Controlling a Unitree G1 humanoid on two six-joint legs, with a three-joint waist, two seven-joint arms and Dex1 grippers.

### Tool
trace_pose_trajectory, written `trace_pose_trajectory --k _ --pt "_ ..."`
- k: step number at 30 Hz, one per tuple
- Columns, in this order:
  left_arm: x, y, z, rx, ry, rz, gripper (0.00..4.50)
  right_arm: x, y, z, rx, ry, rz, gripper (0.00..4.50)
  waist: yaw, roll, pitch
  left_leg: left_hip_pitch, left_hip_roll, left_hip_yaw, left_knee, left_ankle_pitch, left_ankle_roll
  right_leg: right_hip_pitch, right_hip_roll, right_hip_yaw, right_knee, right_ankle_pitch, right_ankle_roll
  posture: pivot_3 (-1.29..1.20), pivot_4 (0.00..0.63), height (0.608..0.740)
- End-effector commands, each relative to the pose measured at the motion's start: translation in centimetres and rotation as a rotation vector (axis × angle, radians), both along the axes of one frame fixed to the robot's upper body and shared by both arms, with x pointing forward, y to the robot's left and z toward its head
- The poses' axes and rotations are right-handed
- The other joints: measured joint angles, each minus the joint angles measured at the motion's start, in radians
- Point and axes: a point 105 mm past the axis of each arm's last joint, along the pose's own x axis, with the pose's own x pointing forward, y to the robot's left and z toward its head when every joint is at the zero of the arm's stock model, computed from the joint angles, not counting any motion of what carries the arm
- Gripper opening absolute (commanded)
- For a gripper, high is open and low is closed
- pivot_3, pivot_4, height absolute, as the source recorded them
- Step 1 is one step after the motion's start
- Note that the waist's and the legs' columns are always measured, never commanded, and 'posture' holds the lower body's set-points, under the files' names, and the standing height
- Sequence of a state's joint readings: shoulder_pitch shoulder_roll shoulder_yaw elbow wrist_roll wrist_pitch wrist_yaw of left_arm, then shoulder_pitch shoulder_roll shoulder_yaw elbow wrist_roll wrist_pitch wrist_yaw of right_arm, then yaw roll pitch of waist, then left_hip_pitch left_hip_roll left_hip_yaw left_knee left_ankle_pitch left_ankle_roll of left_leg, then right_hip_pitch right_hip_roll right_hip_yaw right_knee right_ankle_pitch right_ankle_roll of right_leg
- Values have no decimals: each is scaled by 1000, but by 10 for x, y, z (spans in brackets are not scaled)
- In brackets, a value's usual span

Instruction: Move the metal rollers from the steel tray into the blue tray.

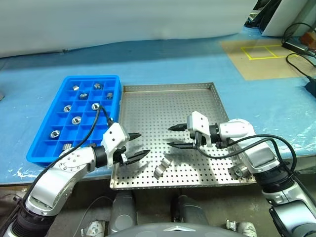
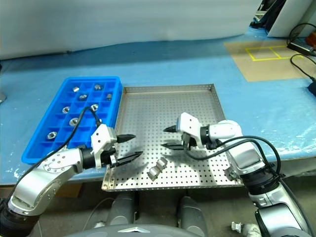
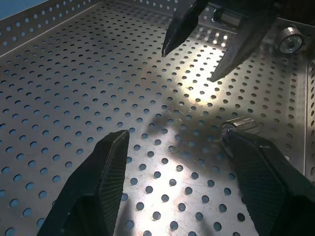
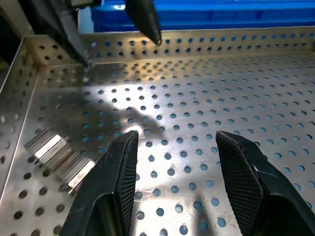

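The steel tray (image 1: 168, 88) lies in the middle, its perforated floor mostly bare. Two metal rollers (image 1: 162, 168) lie side by side near its front edge, also seen as rollers (image 4: 59, 155) in the right wrist view. Another roller (image 1: 240, 170) sits by the front right corner. The blue tray (image 1: 44, 148) stands to the left with several rollers (image 1: 76, 120) in its compartments. My left gripper (image 1: 143, 144) hovers open over the tray's front left, just left of the pair. My right gripper (image 1: 169, 136) hangs open over the middle, pointing left, with nothing between its fingers.
Both trays rest on a blue sheet that covers the table. A brown mat with yellow tape (image 1: 261, 52) and black cables (image 1: 301, 47) lie at the far right. A black cable (image 1: 94, 123) from my left arm loops over the blue tray's near right corner.
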State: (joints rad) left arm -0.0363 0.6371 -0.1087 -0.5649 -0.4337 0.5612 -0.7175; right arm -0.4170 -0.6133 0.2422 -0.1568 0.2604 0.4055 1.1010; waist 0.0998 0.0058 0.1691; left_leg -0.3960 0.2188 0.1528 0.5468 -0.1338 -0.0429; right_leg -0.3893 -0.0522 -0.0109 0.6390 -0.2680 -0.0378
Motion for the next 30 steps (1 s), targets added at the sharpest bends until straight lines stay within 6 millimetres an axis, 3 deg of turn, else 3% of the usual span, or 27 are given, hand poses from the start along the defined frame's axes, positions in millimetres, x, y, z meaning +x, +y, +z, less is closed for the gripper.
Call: trace_pose_trajectory --k 1,2,4,6,11,18,25,28,30 --pt "5 -4 7 -13 -44 -24 3339 20 -9 25 109 4 -126 2575 -1 0 0 0 0 0 0 0 0 0 0 0 0 0 0 39 150 740" --pt "6 -4 7 -14 -47 -27 3339 30 -15 32 126 -13 -183 2575 -3 0 0 0 0 0 0 0 0 0 0 0 0 0 0 31 150 740" --pt "10 -6 7 -17 -55 -33 3339 60 23 4 196 -7 -349 2575 -12 -3 -2 1 0 0 0 0 -1 0 0 0 1 0 0 20 150 740" --pt "13 -7 7 -20 -62 -38 3339 80 44 -5 246 -21 -489 2575 -30 -5 -3 3 3 1 0 3 -5 -1 3 1 3 0 -2 12 150 740" --pt "20 -8 7 -17 -86 -40 3339 105 47 2 318 -20 -642 2575 -16 -2 -2 -11 2 -1 -1 6 -10 -12 4 0 3 1 -3 4 150 740" --pt "25 -9 11 -20 -101 -39 3339 117 36 12 363 -52 -705 2575 -11 -2 -2 -10 2 -1 -2 5 -9 -11 3 -2 3 4 2 6 150 740" --pt "27 -11 15 -28 -108 -39 3339 121 41 37 475 28 -639 2575 -22 -2 -2 -10 2 -1 -1 6 -10 -11 3 -1 4 4 2 7 150 740" --pt "26 -10 18 -28 -112 -36 3339 93 53 39 361 -23 -363 2575 -21 -2 -2 -9 2 -1 -1 6 -10 -10 2 -2 3 4 2 11 150 740" --pt "25 -9 17 -28 -109 -34 3339 61 52 27 228 -42 -142 2575 -13 -2 -2 -10 2 -2 -1 5 -9 -10 2 -3 2 4 2 13 150 740"
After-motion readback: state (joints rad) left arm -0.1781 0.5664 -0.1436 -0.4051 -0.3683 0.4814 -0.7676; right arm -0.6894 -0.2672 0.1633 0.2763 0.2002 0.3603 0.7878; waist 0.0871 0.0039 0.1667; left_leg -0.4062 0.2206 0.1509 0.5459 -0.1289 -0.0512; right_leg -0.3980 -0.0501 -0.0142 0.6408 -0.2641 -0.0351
